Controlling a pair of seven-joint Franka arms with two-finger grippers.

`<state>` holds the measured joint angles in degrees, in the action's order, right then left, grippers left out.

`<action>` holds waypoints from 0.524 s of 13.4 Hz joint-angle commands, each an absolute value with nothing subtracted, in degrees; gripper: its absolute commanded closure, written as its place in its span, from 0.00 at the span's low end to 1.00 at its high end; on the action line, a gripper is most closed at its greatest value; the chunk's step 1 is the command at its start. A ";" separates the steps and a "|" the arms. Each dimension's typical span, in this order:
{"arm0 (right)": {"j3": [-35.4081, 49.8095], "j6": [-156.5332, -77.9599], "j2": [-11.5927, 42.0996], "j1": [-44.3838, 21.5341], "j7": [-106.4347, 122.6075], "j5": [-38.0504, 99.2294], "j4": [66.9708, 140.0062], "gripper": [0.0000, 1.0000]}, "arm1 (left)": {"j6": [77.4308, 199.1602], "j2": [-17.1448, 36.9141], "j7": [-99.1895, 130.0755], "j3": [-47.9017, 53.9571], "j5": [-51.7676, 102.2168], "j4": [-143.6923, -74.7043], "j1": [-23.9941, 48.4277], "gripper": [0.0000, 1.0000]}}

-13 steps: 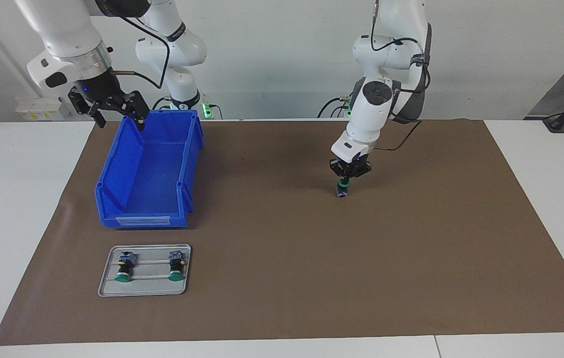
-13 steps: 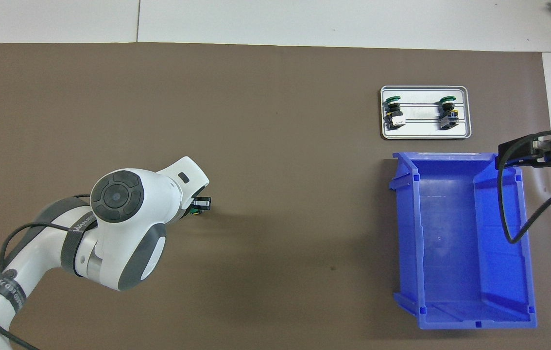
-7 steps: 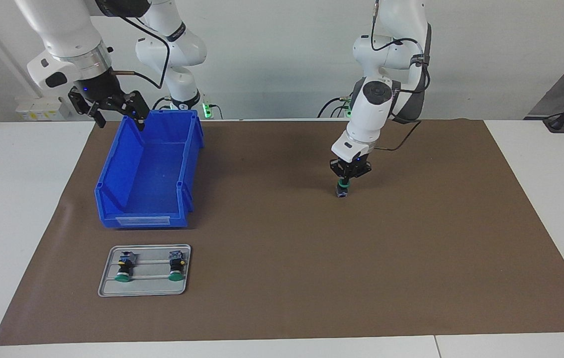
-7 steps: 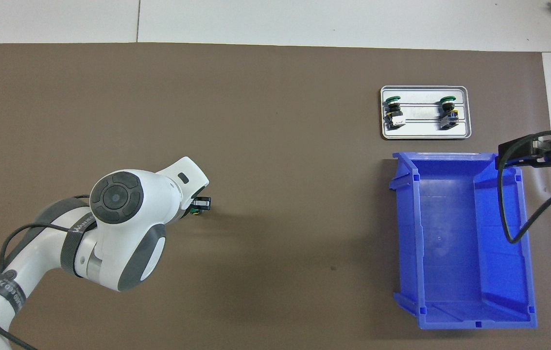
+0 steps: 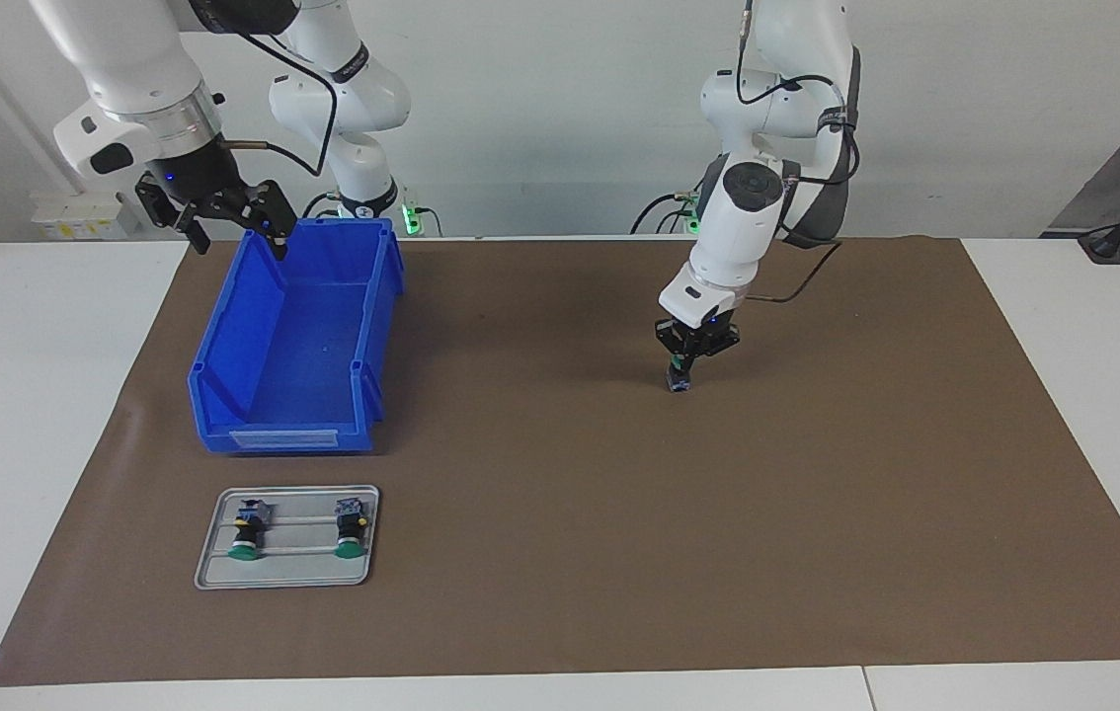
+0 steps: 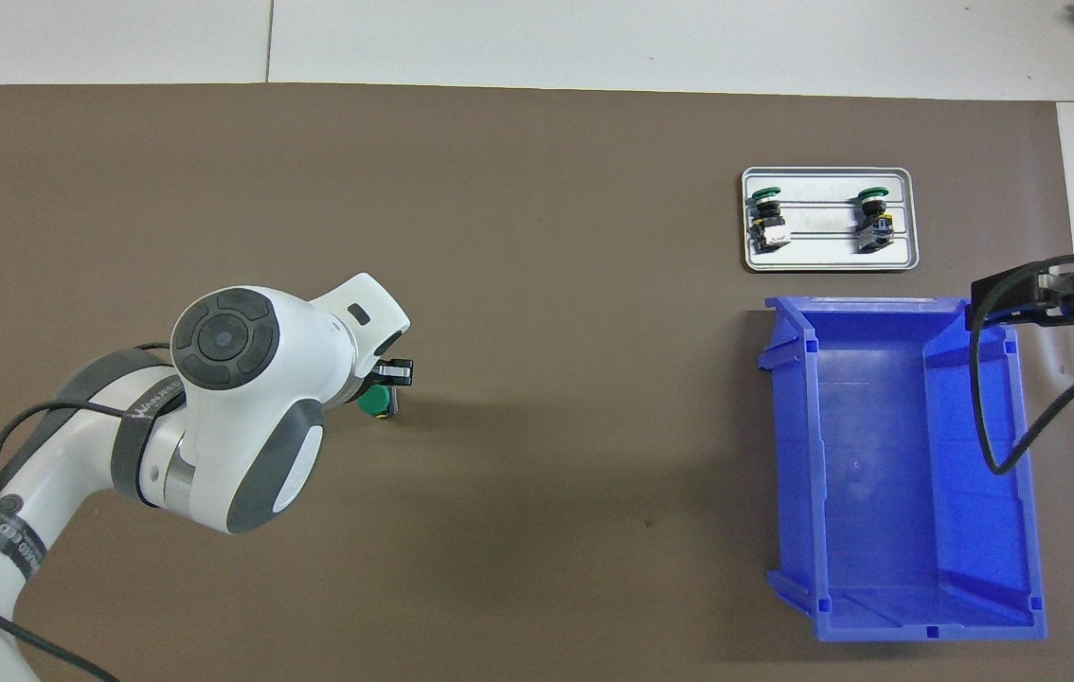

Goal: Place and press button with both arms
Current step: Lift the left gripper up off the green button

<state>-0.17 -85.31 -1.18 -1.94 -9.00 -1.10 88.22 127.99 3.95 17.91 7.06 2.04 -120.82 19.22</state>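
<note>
One green-capped button [image 5: 680, 384] stands upright on the brown mat [image 5: 560, 553] toward the left arm's end. My left gripper [image 5: 682, 369] is shut, its tips down at the button and hiding the cap in the facing view. In the overhead view the green cap of the button [image 6: 371, 402] shows just nearer the robots than the left gripper [image 6: 395, 373]; I cannot tell whether they touch. My right gripper [image 5: 224, 225] hangs open over the blue bin's corner farthest from the robots, holding nothing, and shows as the right gripper [image 6: 1020, 296] at the overhead view's edge.
A blue bin [image 5: 224, 375] stands toward the right arm's end. Farther from the robots than the bin, a small metal tray [image 5: 214, 575] carries two more green-capped buttons [image 5: 246, 533] [image 5: 351, 530] lying on their sides.
My left gripper has shifted slightly and risen a little at the button; the green cap now shows beside it in the overhead view and is hidden in the facing view. The right arm waits unmoved.
</note>
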 commanded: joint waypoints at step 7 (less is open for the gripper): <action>-0.09 -85.61 -2.55 -1.49 -7.73 -0.09 89.65 0.00 | 114.10 6.24 17.14 6.50 0.62 -105.57 15.57 0.97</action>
<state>-0.17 -85.31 -1.18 -1.94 -9.00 -1.10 88.22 117.83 4.21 17.69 6.34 1.76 -110.42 17.19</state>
